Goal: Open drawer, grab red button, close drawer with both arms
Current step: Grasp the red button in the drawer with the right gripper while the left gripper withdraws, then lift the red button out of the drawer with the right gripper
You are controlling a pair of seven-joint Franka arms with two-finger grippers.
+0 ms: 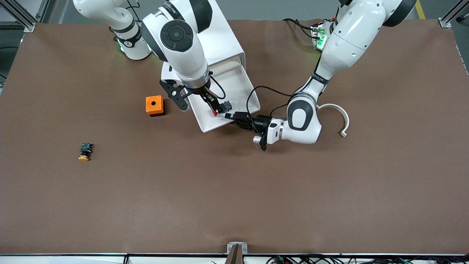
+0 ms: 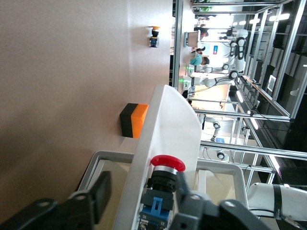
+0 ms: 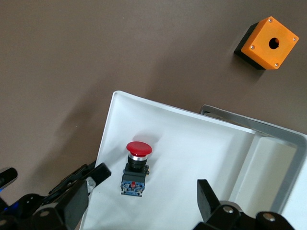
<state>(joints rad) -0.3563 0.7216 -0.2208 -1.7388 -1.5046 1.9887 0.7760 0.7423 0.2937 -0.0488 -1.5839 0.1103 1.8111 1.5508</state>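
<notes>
The drawer (image 1: 253,91) stands pulled out of the white cabinet (image 1: 227,40) toward the front camera. The button (image 1: 222,108) lies on its side on the drawer floor, red cap toward the drawer's side wall nearest the orange cube. My right gripper (image 1: 214,104) hangs open over the drawer, and in the right wrist view its fingers (image 3: 93,179) stand wide on either side of the button (image 3: 136,167) without touching it. My left gripper (image 1: 236,117) is at the drawer's front wall (image 2: 168,124), open, one finger (image 2: 98,194) outside the wall and the other inside next to the button (image 2: 163,179).
An orange cube with a hole (image 1: 154,105) sits on the table beside the drawer, toward the right arm's end. A yellow-capped button (image 1: 85,151) lies nearer the front camera. A white curved strip (image 1: 339,117) lies beside the left arm's wrist.
</notes>
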